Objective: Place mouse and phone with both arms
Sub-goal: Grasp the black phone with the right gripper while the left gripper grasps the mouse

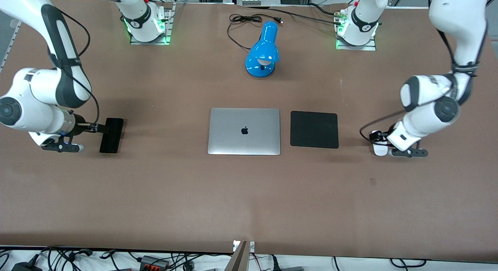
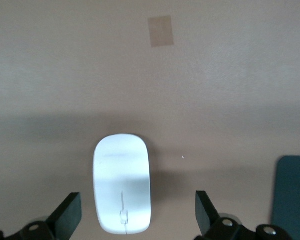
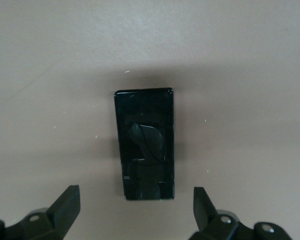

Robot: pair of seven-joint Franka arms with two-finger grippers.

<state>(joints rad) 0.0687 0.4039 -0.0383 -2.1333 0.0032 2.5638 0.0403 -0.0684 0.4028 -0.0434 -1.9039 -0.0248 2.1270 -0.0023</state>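
The mouse lies flat on the worktop toward the left arm's end, with the left gripper low over it, jaws open and clear of its sides. The phone lies toward the right arm's end under the right gripper, jaws likewise spread. Between them sit the laptop and mouse pad.

In the front view, the mouse is being mostly hidden under the left gripper, so only a white end is being shown. In the left wrist view, the mouse pad is being cut by the picture's edge, and the gripper fingers are being cut off too. The right gripper is being shown only in part.
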